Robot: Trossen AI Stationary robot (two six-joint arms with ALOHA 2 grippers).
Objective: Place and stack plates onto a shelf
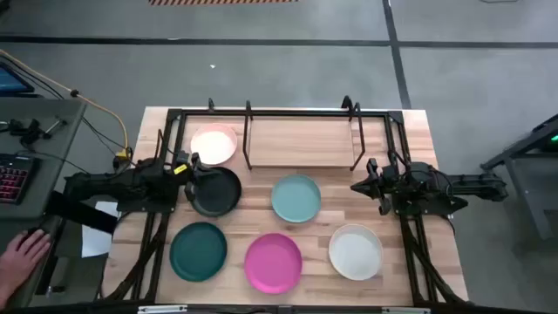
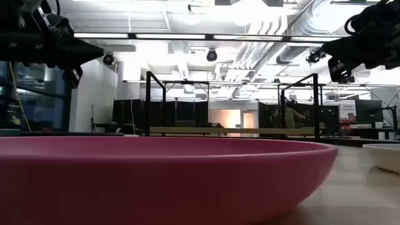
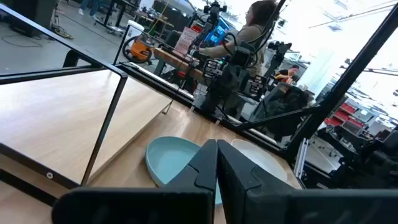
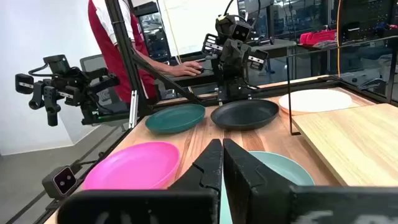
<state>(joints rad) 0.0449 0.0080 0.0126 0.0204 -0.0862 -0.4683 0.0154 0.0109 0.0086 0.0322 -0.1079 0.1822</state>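
Note:
Six plates lie flat on the tabletop: pale pink (image 1: 214,144) left of the shelf, black (image 1: 215,194), light blue (image 1: 296,198), dark teal (image 1: 198,251), magenta (image 1: 273,262) and white (image 1: 356,251). The shelf (image 1: 301,141), a light-wood board in a black wire frame, stands at the far edge with nothing on it. My left gripper (image 1: 193,166) hovers shut over the black plate's far-left rim, pointing right; the low view shows it (image 2: 94,51) raised well off the table. My right gripper (image 1: 357,186) hangs shut to the right of the light blue plate, pointing left, also raised (image 2: 326,51).
The shelf's upright black posts (image 1: 247,135) and a larger black frame (image 1: 174,118) edge the far part of the table. A person's hand (image 1: 22,257) rests at a desk with a keyboard (image 1: 10,179) left of the table. A person in red (image 4: 115,43) stands beyond the table's left side.

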